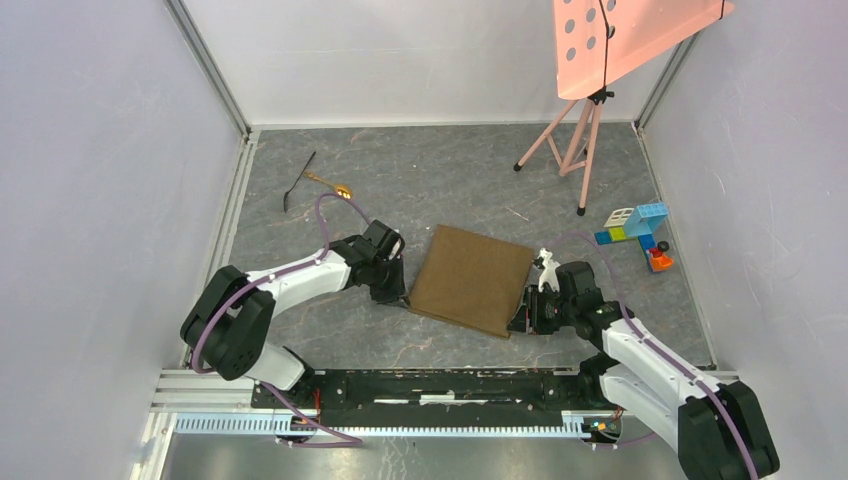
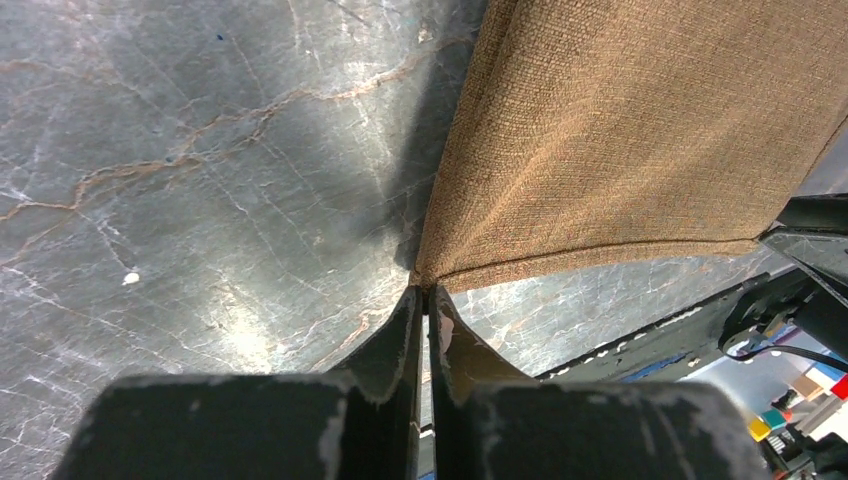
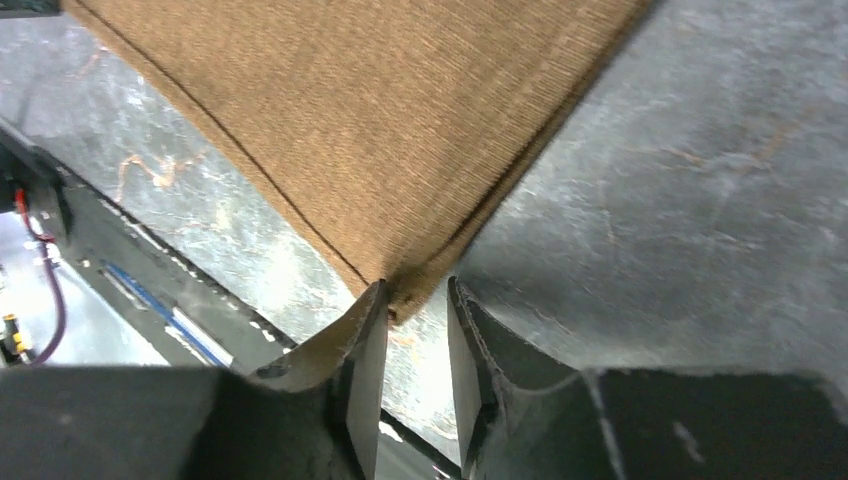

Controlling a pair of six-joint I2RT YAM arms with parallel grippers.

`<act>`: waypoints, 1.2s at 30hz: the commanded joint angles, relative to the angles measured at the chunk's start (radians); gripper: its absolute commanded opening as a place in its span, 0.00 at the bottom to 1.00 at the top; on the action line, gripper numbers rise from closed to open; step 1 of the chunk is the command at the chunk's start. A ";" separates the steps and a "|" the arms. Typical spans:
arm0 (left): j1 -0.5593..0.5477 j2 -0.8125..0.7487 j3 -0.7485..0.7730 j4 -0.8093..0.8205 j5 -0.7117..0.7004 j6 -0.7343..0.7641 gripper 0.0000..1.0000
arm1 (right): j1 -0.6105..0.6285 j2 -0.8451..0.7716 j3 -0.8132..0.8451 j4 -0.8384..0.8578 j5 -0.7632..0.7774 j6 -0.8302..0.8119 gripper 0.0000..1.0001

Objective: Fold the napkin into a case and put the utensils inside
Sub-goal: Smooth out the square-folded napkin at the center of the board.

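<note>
The napkin [image 1: 470, 280] lay already folded over mid table [image 1: 430, 180], with the utensils [image 1: 300, 180] well apart at far left. My left hand [image 2: 424, 292] was pinched shut on its near-left corner; my right hand [image 3: 416, 288] stood open astride the near-right one. Fold made, I judged: straighten the near corners, then let both go.

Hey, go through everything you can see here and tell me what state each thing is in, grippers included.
napkin: lying on the table, already folded over.
left gripper: shut on the napkin's near-left corner.
right gripper: open, fingertips either side of the near-right corner.
gold spoon: lying on the table, far left, outside the napkin.
black utensil: lying by the gold spoon, also outside.
</note>
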 commanded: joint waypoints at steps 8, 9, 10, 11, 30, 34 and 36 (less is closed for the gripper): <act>0.005 -0.116 -0.023 -0.064 -0.004 0.029 0.39 | 0.005 -0.118 0.127 -0.168 0.130 -0.141 0.41; 0.004 -0.141 -0.022 -0.079 -0.015 0.029 0.40 | 0.008 -0.126 0.125 -0.151 0.110 -0.139 0.42; 0.004 -0.162 -0.020 -0.087 -0.022 0.025 0.40 | 0.010 -0.129 0.117 -0.133 0.091 -0.131 0.42; 0.004 -0.187 -0.016 -0.093 -0.027 0.017 0.40 | 0.014 -0.126 0.110 -0.113 0.068 -0.124 0.42; -0.003 0.071 -0.016 0.194 0.122 -0.064 0.21 | 0.163 0.162 0.061 -0.044 0.351 -0.060 0.30; -0.068 0.089 -0.071 0.283 0.156 -0.128 0.22 | 0.164 0.177 0.092 -0.095 0.433 -0.106 0.31; -0.104 0.067 -0.085 0.308 0.141 -0.155 0.22 | 0.163 0.176 0.141 -0.104 0.439 -0.135 0.32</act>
